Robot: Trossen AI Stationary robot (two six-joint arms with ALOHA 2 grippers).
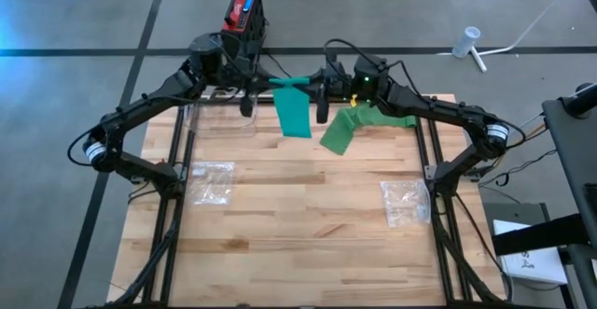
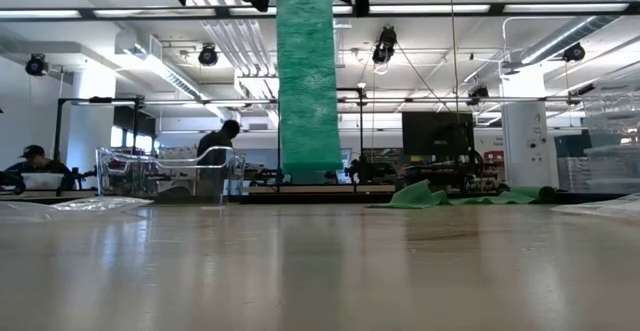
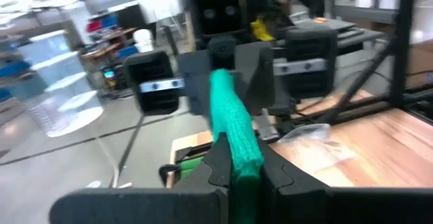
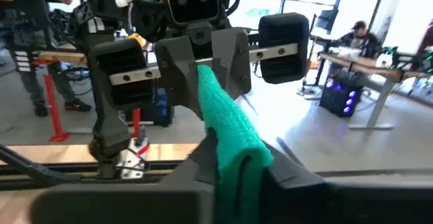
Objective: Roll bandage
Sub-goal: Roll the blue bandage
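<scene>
The left hand [image 1: 272, 84] and right hand [image 1: 311, 84] meet above the far tabletop [image 1: 298, 216], each pinching the green bandage [image 1: 294, 113], whose strip hangs between them. Rolling well likely needs even tension and aligned edges. A second green bandage [image 1: 347, 127] lies crumpled nearby. Clear bags [image 1: 211, 180] hold contents too unclear to tell.

Bandage [image 1: 295, 109] hangs above the table's [image 1: 298, 225] far edge, between left gripper [image 1: 264, 87] and right gripper [image 1: 318, 87]. Right of the bandage, cloth [image 1: 350, 127] lies on the table. Two bags [image 1: 211, 180] [image 1: 407, 202] lie nearer.
</scene>
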